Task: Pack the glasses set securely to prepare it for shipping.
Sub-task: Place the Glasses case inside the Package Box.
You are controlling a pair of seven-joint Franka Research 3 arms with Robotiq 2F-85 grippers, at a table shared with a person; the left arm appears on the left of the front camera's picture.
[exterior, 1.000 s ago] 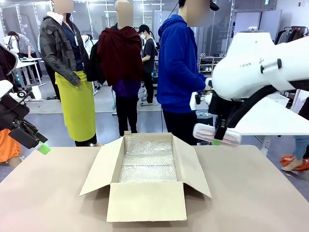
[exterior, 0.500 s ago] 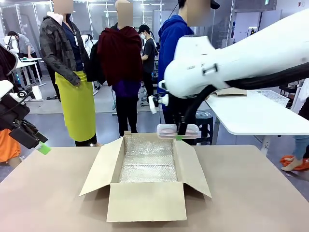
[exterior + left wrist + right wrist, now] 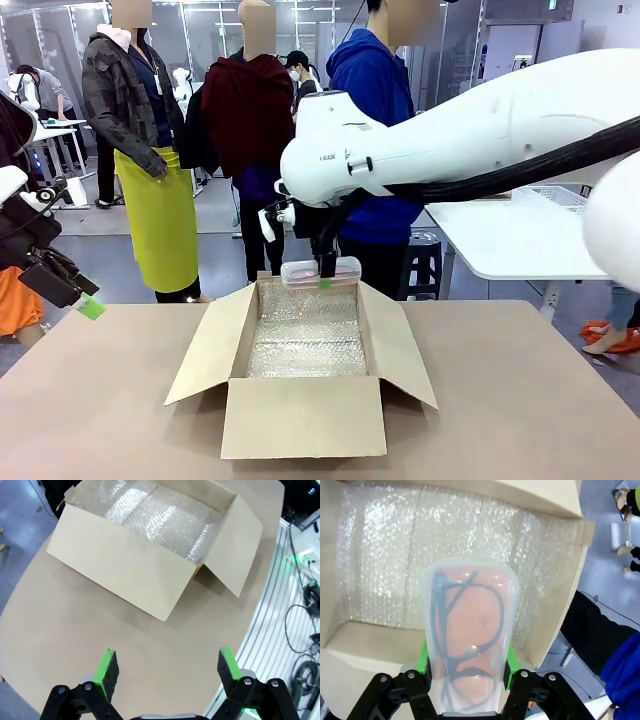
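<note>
The right gripper [image 3: 325, 268] is clamped across the narrow width of the pale pink case [image 3: 468, 630], its green pads pressed on the two long sides. It holds the case level in the air above the bubble wrap in the far part of the cardboard box [image 3: 300, 415], which stands open in the middle of the table [image 3: 520, 400]. Dark glasses show through the translucent lid. The likeliest trouble is placement: this close to the far wall, a straight descent could catch the case on the rim, tip it and twist it out of the pinch. The smooth, rounded shell probably slips easily. A release from this height could let it bounce on the bubble wrap [image 3: 305, 340] lining the floor, or pop the lid. The left gripper [image 3: 165, 666], jaws wide apart and holding nothing, hangs near the table's left edge, well apart from the box.
</note>
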